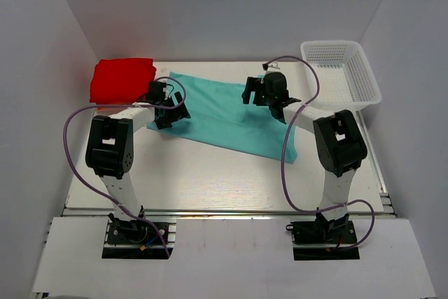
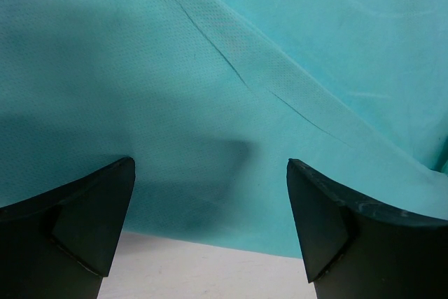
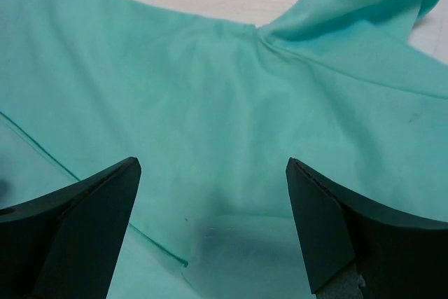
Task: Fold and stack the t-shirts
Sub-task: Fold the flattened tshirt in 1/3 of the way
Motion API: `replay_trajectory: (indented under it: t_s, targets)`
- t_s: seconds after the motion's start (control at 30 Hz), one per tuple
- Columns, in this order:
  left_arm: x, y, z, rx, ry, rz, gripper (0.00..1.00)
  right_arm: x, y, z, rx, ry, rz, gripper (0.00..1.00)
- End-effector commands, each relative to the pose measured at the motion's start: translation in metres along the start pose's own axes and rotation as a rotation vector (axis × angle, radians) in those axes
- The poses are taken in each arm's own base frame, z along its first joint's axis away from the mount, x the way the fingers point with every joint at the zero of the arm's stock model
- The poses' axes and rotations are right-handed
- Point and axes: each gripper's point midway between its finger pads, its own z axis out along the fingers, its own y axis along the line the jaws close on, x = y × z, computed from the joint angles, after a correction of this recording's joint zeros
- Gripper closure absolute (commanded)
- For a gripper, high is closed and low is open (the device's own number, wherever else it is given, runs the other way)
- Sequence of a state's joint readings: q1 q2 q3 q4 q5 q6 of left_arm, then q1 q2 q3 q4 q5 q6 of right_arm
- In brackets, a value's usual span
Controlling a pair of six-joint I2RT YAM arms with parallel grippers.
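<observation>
A teal t-shirt (image 1: 231, 113) lies partly folded across the middle of the table. A bright red t-shirt (image 1: 121, 78) lies folded at the back left corner. My left gripper (image 1: 170, 111) is open and empty, low over the teal shirt's left edge; the left wrist view shows the cloth (image 2: 231, 82) and its hem just above bare table between the fingers. My right gripper (image 1: 260, 94) is open and empty over the shirt's upper right part; the right wrist view shows the cloth (image 3: 210, 117) with a sleeve (image 3: 364, 5) folded at the far right.
A white plastic mesh basket (image 1: 341, 73) stands at the back right corner. White walls enclose the table on three sides. Purple cables loop beside both arms. Bare table (image 1: 210, 173) lies in front of the teal shirt.
</observation>
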State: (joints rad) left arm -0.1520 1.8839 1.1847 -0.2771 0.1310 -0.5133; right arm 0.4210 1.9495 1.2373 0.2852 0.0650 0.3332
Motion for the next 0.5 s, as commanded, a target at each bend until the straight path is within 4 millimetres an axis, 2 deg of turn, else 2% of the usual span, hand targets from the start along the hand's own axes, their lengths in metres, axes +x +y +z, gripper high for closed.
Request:
replay_trajectory:
  t_s: [0.0,0.03,0.07,0.13,0.17,0.2,0.23,0.3,0.33,0.37,0.43,0.47]
  targets:
    - [0.012,0.015,0.005,-0.06,0.046,0.007,0.0,-0.04,0.003,-0.017,0.02,-0.068,-0.052,0.1]
    - [0.012,0.015,0.005,-0.06,0.046,0.007,0.0,-0.027,-0.001,-0.023,0.031,-0.027,-0.053,0.1]
    - [0.012,0.015,0.005,-0.06,0.046,0.007,0.0,-0.03,0.001,-0.032,0.028,-0.027,-0.051,0.1]
    - [0.009,0.014,0.003,-0.055,0.038,0.017,0.0,-0.003,-0.006,-0.047,0.052,0.058,-0.026,0.1]
    - [0.009,0.014,0.003,-0.055,0.038,0.017,0.0,-0.003,-0.003,-0.057,0.04,0.062,-0.023,0.1]
    - [0.007,0.012,0.0,-0.05,0.029,0.019,0.0,0.019,-0.009,-0.064,0.06,0.119,0.011,0.1]
    - [0.007,0.012,0.0,-0.05,0.029,0.019,0.0,0.01,-0.005,-0.077,0.052,0.095,0.023,0.1]
    - [0.009,0.013,-0.002,-0.051,0.03,0.018,0.0,0.055,-0.016,-0.091,0.074,0.192,0.086,0.1]
    - [0.012,0.012,-0.005,-0.042,0.036,0.018,0.0,0.064,-0.015,-0.102,0.051,0.213,0.102,0.1]
    - [0.011,0.009,-0.005,-0.028,0.032,0.019,0.0,0.083,-0.019,-0.108,0.058,0.252,0.11,0.1]
    - [0.02,0.01,-0.006,-0.016,0.056,0.016,0.0,0.095,-0.022,-0.118,0.067,0.264,0.145,0.1]
    - [0.024,0.012,-0.006,-0.02,0.064,0.015,0.0,0.11,-0.026,-0.124,0.08,0.295,0.173,0.1]
